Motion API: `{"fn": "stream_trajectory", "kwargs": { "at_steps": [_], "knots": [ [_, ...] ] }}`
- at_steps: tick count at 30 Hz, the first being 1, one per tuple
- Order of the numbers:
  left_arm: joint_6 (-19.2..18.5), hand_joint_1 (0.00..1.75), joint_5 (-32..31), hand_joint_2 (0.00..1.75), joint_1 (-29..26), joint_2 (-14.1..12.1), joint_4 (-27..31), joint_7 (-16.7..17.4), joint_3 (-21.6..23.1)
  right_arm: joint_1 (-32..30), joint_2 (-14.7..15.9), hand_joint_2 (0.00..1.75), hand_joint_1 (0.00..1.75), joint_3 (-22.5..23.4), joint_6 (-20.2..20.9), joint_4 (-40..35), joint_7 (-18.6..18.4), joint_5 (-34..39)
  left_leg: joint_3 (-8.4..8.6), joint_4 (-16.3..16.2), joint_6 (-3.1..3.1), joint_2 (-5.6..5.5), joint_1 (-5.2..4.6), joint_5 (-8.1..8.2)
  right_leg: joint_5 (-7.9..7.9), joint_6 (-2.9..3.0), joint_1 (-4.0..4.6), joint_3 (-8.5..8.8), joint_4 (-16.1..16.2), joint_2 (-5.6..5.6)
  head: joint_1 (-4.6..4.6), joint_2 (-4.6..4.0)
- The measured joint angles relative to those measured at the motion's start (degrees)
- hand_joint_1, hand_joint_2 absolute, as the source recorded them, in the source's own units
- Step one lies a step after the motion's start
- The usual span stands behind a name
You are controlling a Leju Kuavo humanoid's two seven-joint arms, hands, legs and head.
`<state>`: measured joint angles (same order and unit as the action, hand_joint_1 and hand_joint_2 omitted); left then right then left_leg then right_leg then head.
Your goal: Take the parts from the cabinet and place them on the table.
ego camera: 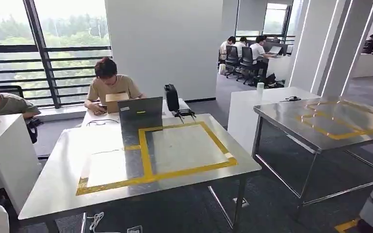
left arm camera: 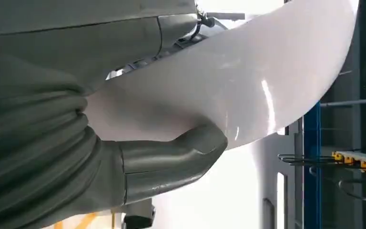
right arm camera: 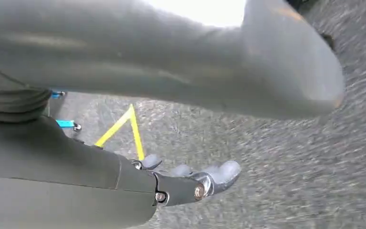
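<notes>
Steel table bare | right hand fingers spread, holding nothing | left hand unclear

Steel table in head view: bare metal top, slightly reflective, thin metal legs. Yellow tape marks two adjoining rectangles on top, larger one toward the right. Stands in front of a white desk, edges nearly touching. Second steel table well apart to the right, also taped in yellow, angled relative to the first.
</notes>
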<state>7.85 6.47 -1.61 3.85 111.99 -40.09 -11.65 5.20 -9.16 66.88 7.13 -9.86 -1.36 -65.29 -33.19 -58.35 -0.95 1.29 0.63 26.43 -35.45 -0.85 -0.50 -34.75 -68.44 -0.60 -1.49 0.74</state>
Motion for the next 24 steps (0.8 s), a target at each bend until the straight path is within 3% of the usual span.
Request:
{"fn": "stream_trajectory", "kwargs": {
  "at_steps": [1,2,3,4,6,7,8,11,12,13,16,17,18,19,20,21,22,23,24],
  "knots": [
    [0.00,1.75,-0.02,1.75,0.01,0.22,-0.07,0.13,-0.02,-0.17,0.02,0.00,0.00,0.07,-0.13,0.00,-0.39,0.18,-0.16,-0.04,-0.09,-0.50,-0.04,-0.05,-1.77,-0.10,0.00,-2.38,-4.67,0.26,0.02,0.00],
    [0.00,1.75,-0.09,1.75,0.01,0.35,-0.18,0.17,0.00,-0.22,0.02,0.00,0.00,0.22,-0.28,0.00,-0.68,0.55,-0.29,-0.14,-0.11,-0.97,-0.07,-0.08,-2.42,-0.16,0.04,-4.14,-7.89,0.33,0.00,0.00],
    [0.00,1.75,-0.11,1.75,0.01,0.48,-0.22,0.35,0.00,-0.28,0.02,0.00,0.00,0.39,-0.42,0.00,-0.81,0.72,-0.33,-0.28,-0.10,-1.39,-0.06,-0.08,-1.39,-0.19,0.00,-4.47,-8.00,0.32,0.02,0.00],
    [0.00,1.75,-0.11,1.75,0.03,0.64,-0.31,0.39,0.00,-0.32,0.02,0.00,0.00,0.48,-0.48,0.00,-0.96,0.87,-0.34,-0.41,-0.08,-1.70,-0.03,-0.07,0.68,-0.14,-0.08,-3.46,-5.55,0.33,0.02,0.00],
    [0.02,1.75,-0.13,1.75,0.25,0.74,-0.35,0.50,0.00,-0.23,0.07,0.00,0.00,0.52,-0.48,0.00,-1.24,1.00,-0.34,-0.81,0.25,-2.17,0.04,0.05,6.12,0.01,-0.23,1.39,4.90,0.43,0.02,0.00],
    [0.22,1.75,-0.15,1.75,0.45,0.83,-0.33,0.52,0.00,-0.15,0.07,0.00,0.00,0.55,-0.50,0.00,-1.40,1.00,-0.43,-1.01,0.60,-2.28,0.02,0.12,6.37,0.10,-0.33,2.98,8.81,0.72,0.02,0.00],
    [0.44,1.75,-0.20,1.75,0.59,0.92,-0.33,0.63,0.00,-0.07,0.07,0.00,0.00,0.55,-0.50,0.00,-1.53,1.03,-0.53,-1.13,1.14,-2.55,-0.37,0.48,6.35,0.24,0.05,2.95,9.04,0.69,0.00,0.00],
    [0.66,1.75,-0.28,1.75,0.72,1.16,-0.26,0.74,0.00,-0.03,0.07,0.00,0.00,0.66,-0.57,0.00,-1.55,1.16,-0.68,-0.53,2.18,-2.58,-0.13,0.55,6.19,1.27,0.26,2.92,9.03,0.55,0.00,0.00],
    [0.68,1.75,-0.28,1.75,0.76,1.18,-0.20,0.81,0.00,0.01,0.07,0.00,0.00,0.70,-0.55,0.00,-1.55,1.18,-0.58,-0.59,2.59,-2.56,-0.14,0.85,6.57,1.84,-0.03,3.12,9.45,0.51,0.00,0.00],
    [0.70,1.75,-0.28,1.75,0.76,1.20,-0.04,0.81,0.00,0.00,0.04,0.00,0.00,0.72,-0.55,0.00,-1.55,1.20,-0.69,-1.78,2.71,-2.30,-0.02,1.39,6.67,2.17,-0.18,3.26,9.58,0.43,0.00,0.00],
    [0.87,1.75,-0.31,1.75,0.93,1.31,0.07,0.83,0.00,-0.09,0.13,0.00,0.00,0.85,-0.57,0.00,-1.44,1.38,-6.67,-13.91,3.20,-1.72,0.02,7.59,6.27,2.73,-0.12,3.44,9.51,0.15,-0.04,0.00],
    [1.03,1.75,-0.31,1.75,0.91,1.40,0.00,0.85,0.00,-0.15,0.13,0.00,0.00,0.87,-0.55,0.00,-1.44,1.53,-8.83,-17.84,3.24,-1.68,0.02,8.53,5.98,2.76,-0.02,3.58,9.47,0.13,-0.02,0.00],
    [1.03,1.75,-0.31,1.75,0.91,1.42,-0.02,0.85,0.00,-0.22,0.13,0.00,0.00,0.92,-0.55,0.00,-1.44,1.57,-9.51,-18.62,3.14,-1.66,0.01,7.89,5.63,2.73,0.03,3.92,9.46,0.09,0.00,0.00],
    [1.03,1.75,-0.31,1.75,0.91,1.49,-0.02,0.85,0.00,-0.26,0.11,0.00,0.00,0.92,-0.50,0.00,-1.44,1.62,-8.73,-16.63,2.95,-1.65,-0.02,5.91,5.26,2.64,0.06,4.45,9.46,0.08,-0.04,0.00],
    [1.05,1.75,-0.31,1.75,0.92,1.53,0.00,0.85,0.00,-0.26,0.11,0.00,0.00,0.94,-0.48,0.00,-1.44,1.64,-6.90,-12.68,2.69,-1.61,-0.07,3.26,4.86,2.53,0.06,5.08,9.46,0.06,0.00,0.00],
    [1.03,1.75,-0.31,1.75,0.94,1.55,0.04,0.85,0.00,-0.22,0.11,0.00,0.00,0.94,-0.46,0.00,-1.44,1.68,-4.35,-7.21,2.31,-1.51,-0.11,0.24,4.37,2.41,0.05,5.86,9.48,-0.01,-0.04,0.00],
    [1.03,1.75,-0.31,1.75,0.98,1.57,0.11,0.85,0.00,-0.29,0.11,0.00,0.00,0.94,-0.44,0.00,-1.44,1.68,-2.32,-2.34,1.87,-1.01,-0.26,-1.53,3.86,2.19,0.02,5.96,9.60,-0.07,-0.02,0.00],
    [1.05,1.75,-0.31,1.75,1.07,1.57,0.11,0.81,0.00,-0.18,0.09,0.00,0.00,0.94,-0.39,0.00,-1.44,1.68,-1.52,-1.38,1.67,-0.76,-0.83,0.38,3.27,1.65,0.38,6.27,9.49,-0.09,-0.04,0.00],
    [1.05,1.75,-0.31,1.75,1.09,1.60,0.17,0.90,0.00,-0.11,0.09,0.00,0.00,0.94,-0.37,0.00,-1.44,1.68,-1.11,-1.38,1.40,-0.78,-0.81,0.40,3.18,1.28,0.25,6.49,9.96,-0.14,-0.02,-0.02]
  ]
}}
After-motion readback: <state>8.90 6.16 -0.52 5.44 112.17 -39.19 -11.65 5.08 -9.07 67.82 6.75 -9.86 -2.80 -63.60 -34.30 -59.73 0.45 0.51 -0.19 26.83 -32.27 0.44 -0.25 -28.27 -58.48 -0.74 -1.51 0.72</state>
